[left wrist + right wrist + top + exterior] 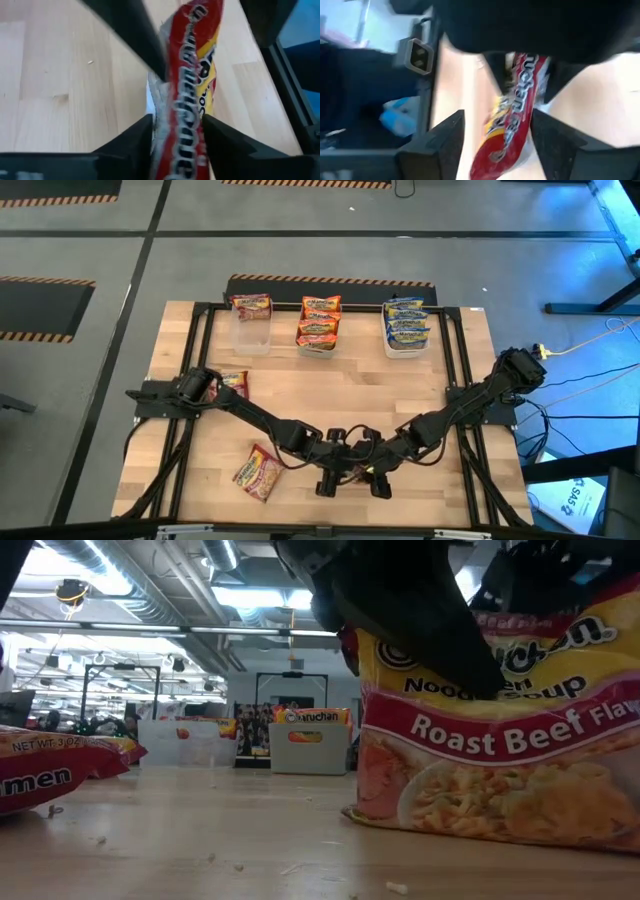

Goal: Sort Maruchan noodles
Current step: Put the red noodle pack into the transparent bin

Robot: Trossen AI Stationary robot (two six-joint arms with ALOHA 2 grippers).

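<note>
Red roast-beef packet (187, 95) stands on edge at the table's near edge, both grippers on it: left gripper (176, 132) hugging it, right gripper (497, 131) straddling it with jaws parted, can't tell if it's squeezing. Three tubs (253, 338) at the back already hold packets by colour. Two more packets, one beside the left arm (233, 383) and one near the front (256, 472), look unsorted, so I'd say over halfway.

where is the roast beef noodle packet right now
The red crinkly plastic roast beef noodle packet stands on edge at the table's near middle in the high view, between the left gripper and right gripper, whose jaws both straddle it.
</note>
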